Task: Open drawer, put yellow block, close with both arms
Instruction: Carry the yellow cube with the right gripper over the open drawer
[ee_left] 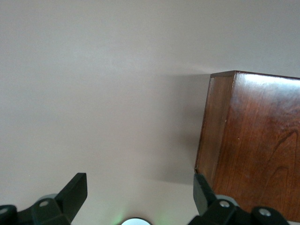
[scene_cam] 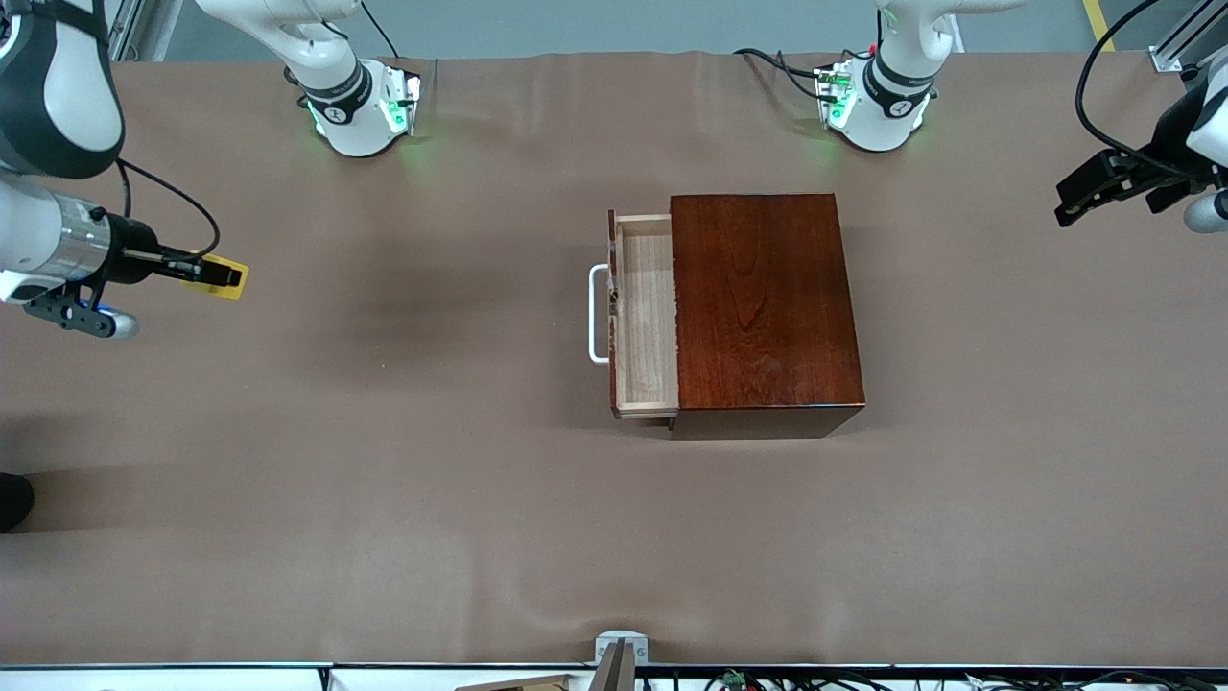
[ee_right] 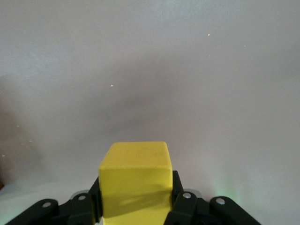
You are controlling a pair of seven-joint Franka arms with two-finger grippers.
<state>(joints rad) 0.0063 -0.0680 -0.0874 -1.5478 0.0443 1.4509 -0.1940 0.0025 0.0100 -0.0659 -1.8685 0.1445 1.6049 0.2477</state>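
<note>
1. Glossy reddish-brown wood: the box [scene_cam: 763,302] sits mid-bench, and the drawer [scene_cam: 645,317] is pulled partly out of it toward the right arm's end of the bench.
2. The drawer's long axis runs nearer-to-farther from the front camera; its dark front and white U-shaped handle [scene_cam: 598,314] face the right arm's end. The pale wood inside shows bare.
3. Over to the right claw [scene_cam: 213,274]: it is up in the air over the brown bench [scene_cam: 384,499] at the right arm's end, well apart from the drawer, fingers pinching the yellow block [scene_cam: 228,279].
4. In the right wrist view the yellow block [ee_right: 135,180] sits square between the black fingers [ee_right: 180,201], one plain face up toward the camera; its lower part is cut off by the frame edge.
5. The left claw [scene_cam: 1079,197] hangs over the bench at the left arm's end, clear of the box, and waits.
6. The left wrist view shows its fingers [ee_left: 75,192] spread wide with nothing between them, and a corner of the box [ee_left: 253,145] just beside one finger; whether they touch is hard to make out.
7. Much of both arms is cut off at the front view's edges.
</note>
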